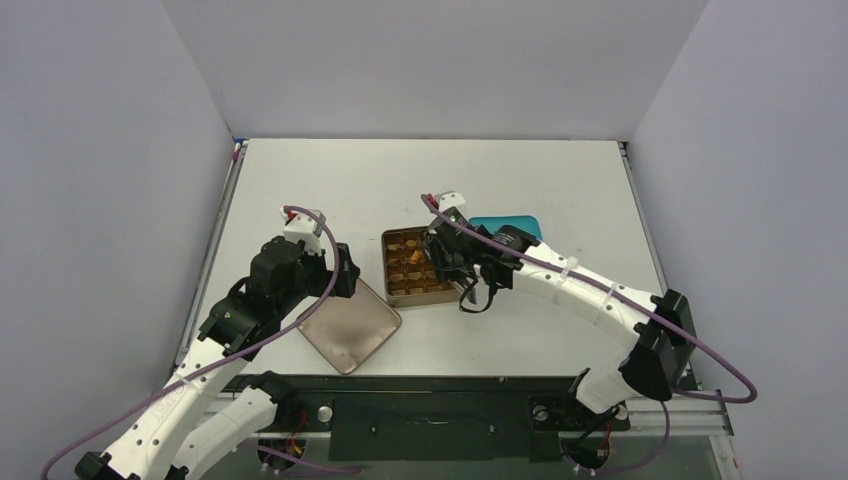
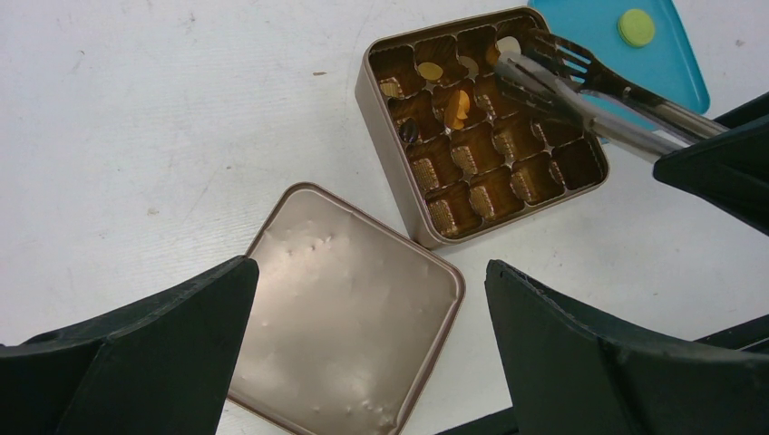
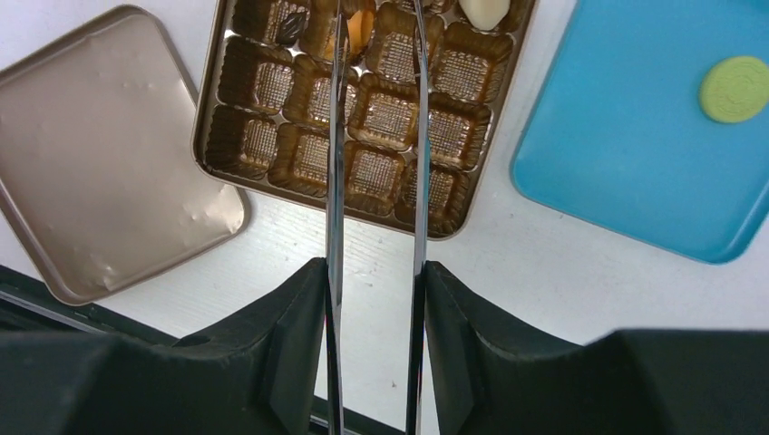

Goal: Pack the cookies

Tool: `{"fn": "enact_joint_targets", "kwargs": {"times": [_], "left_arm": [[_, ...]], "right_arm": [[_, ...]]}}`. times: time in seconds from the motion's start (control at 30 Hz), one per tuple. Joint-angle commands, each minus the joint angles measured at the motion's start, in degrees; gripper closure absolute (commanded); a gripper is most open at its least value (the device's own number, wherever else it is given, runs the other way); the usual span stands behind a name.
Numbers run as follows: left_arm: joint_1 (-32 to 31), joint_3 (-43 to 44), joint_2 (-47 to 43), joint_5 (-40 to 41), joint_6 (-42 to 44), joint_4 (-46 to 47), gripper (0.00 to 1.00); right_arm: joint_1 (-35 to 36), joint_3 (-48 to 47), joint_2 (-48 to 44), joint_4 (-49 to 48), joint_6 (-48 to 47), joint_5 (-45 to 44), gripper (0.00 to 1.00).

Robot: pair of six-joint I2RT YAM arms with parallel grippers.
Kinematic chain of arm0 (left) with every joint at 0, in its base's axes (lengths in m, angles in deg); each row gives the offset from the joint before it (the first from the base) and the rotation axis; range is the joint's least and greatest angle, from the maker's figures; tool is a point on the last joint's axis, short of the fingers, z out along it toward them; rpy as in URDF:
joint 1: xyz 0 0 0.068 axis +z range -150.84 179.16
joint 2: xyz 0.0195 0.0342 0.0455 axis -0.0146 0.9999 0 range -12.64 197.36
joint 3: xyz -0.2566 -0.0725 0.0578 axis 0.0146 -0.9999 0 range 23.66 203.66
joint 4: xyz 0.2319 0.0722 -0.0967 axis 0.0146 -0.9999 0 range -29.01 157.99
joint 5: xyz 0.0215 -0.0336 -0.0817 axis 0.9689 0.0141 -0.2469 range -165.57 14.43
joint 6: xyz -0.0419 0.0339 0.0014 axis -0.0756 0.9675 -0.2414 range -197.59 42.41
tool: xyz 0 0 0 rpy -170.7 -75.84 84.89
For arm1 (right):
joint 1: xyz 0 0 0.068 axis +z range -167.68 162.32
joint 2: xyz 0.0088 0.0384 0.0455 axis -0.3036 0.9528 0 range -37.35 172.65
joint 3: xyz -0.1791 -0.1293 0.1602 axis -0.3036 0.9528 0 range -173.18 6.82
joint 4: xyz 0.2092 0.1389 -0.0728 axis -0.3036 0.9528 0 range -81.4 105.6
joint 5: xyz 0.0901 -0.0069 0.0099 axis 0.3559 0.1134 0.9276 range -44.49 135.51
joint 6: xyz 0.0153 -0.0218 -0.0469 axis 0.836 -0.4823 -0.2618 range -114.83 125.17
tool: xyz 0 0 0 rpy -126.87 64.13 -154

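Note:
A gold tin (image 2: pixel 390 154) with a grid of compartments stands open mid-table. Cookies lie in its far cells: an orange one (image 2: pixel 458 104), a tan one (image 2: pixel 430 70), a dark one (image 2: pixel 409 132) and a pale one (image 3: pixel 485 11). A green cookie (image 3: pixel 734 89) rests on the blue tray (image 3: pixel 635 136) to the tin's right. My right gripper (image 3: pixel 374 272) is shut on long metal tweezers (image 3: pixel 335 181), whose two arms stand apart over the tin's far cells. My left gripper (image 2: pixel 372 272) hangs open above the tin's lid (image 2: pixel 354 308), holding nothing.
The lid (image 1: pixel 348 326) lies flat, inside up, near the table's front edge, left of the tin (image 1: pixel 417 268). The blue tray (image 1: pixel 510 228) sits just behind the right arm. Grey walls close in the table on three sides.

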Motion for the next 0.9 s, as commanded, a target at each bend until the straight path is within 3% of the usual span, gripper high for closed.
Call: {"fn": "enact_joint_targets", "kwargs": {"times": [0.0,0.47,0.87], "left_arm": [[0.29,0.65,-0.48,0.03,-0.13,1.31,0.03],[0.29,0.68,-0.43,0.01,-0.13,1.30,0.03],[0.29,0.69,-0.54,-0.05,-0.13,1.25,0.03]], "right_arm": [[-1.26,2.10,-6.95,-2.32,2.13,-4.77,0.62],[-14.14,14.99,-21.31,-2.71,5.08,-8.27,0.60],[-23.43,24.16,-23.62,-7.86,7.68,-5.44,0.58]]}}
